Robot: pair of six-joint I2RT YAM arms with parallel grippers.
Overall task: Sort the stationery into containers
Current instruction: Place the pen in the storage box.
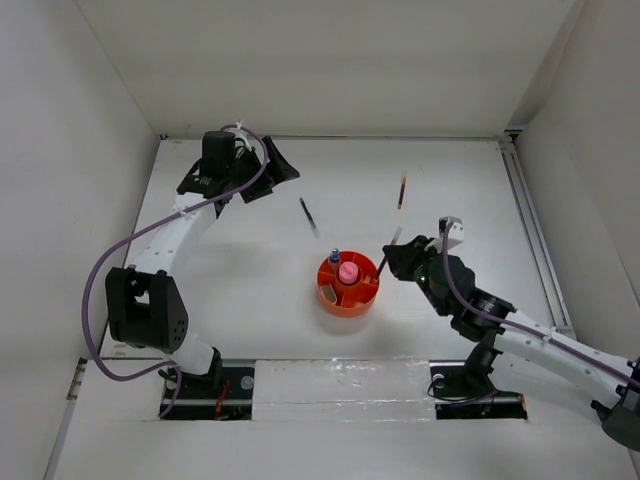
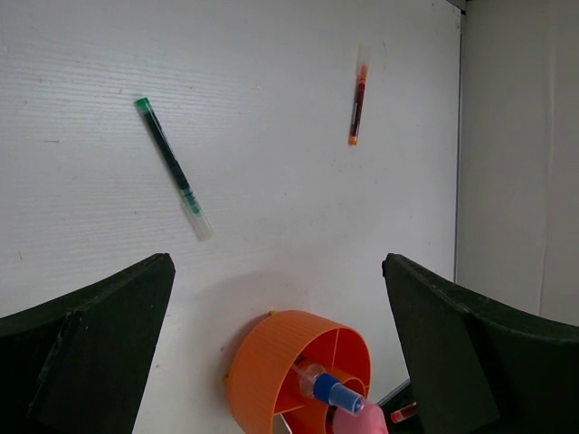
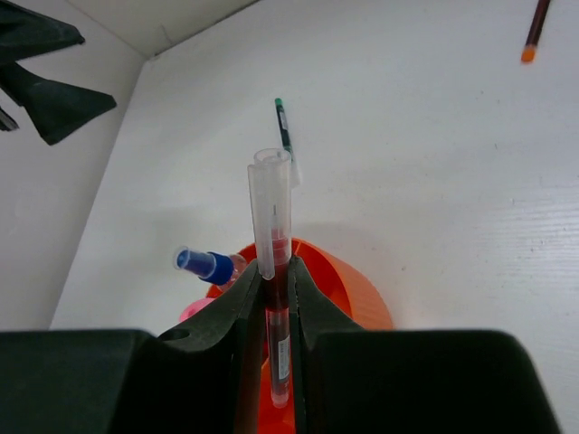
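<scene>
The round orange organiser tray stands mid-table; it also shows in the left wrist view and the right wrist view. In it are the pink tube, the clear bottle with the blue cap and an eraser block. My right gripper is shut on a red pen with a clear cap, held over the tray's right rim. A dark pen and a second red pen lie on the table beyond the tray. My left gripper is open and empty at the far left.
White enclosure walls stand on the left, back and right. A metal rail runs along the table's right edge. The dark pen and the second red pen lie on bare table in the left wrist view.
</scene>
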